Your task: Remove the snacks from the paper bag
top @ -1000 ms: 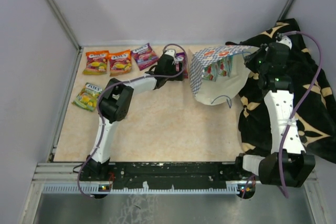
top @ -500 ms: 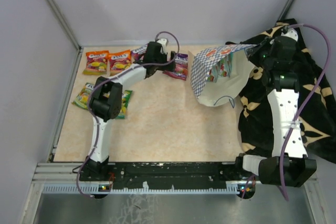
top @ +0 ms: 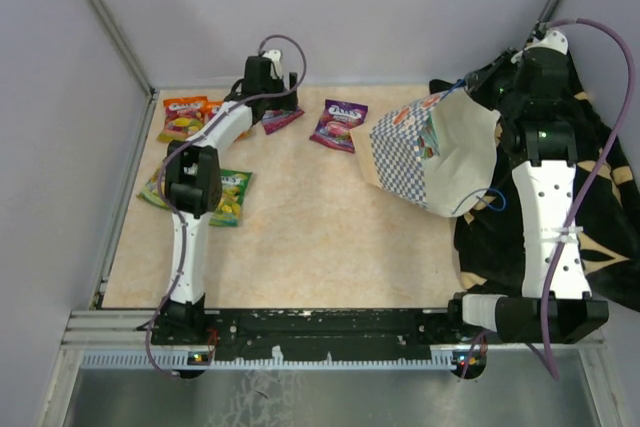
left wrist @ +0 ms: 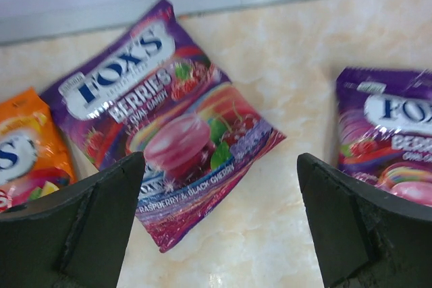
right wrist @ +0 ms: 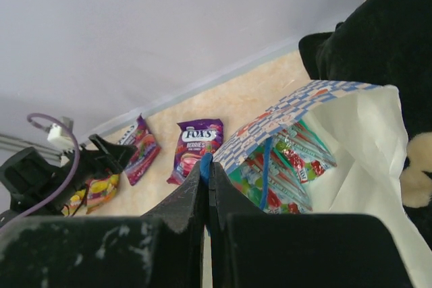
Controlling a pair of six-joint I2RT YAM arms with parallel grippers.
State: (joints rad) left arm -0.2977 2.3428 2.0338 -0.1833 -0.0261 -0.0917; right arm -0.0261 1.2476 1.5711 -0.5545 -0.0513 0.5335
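Observation:
The paper bag (top: 432,152) hangs tilted at the right. My right gripper (top: 478,87) is shut on its blue cord handle (right wrist: 214,164). Teal and green snacks (right wrist: 291,165) lie inside the bag's open mouth. One purple snack packet (top: 340,125) lies flat left of the bag. My left gripper (top: 268,97) stands open above the table near the back wall. It holds nothing. Another purple packet (left wrist: 169,116) lies just ahead of its fingers. Orange packets (top: 184,118) and green-yellow packets (top: 228,197) lie further left.
A black cloth with gold flower marks (top: 595,197) covers the right side under the right arm. The back wall runs close behind the left gripper, and a grey wall bounds the left side of the table (top: 300,237).
The left arm swung left along the back wall, leaving a purple packet on the table. The right gripper rose with the handle, lifting and tilting the bag.

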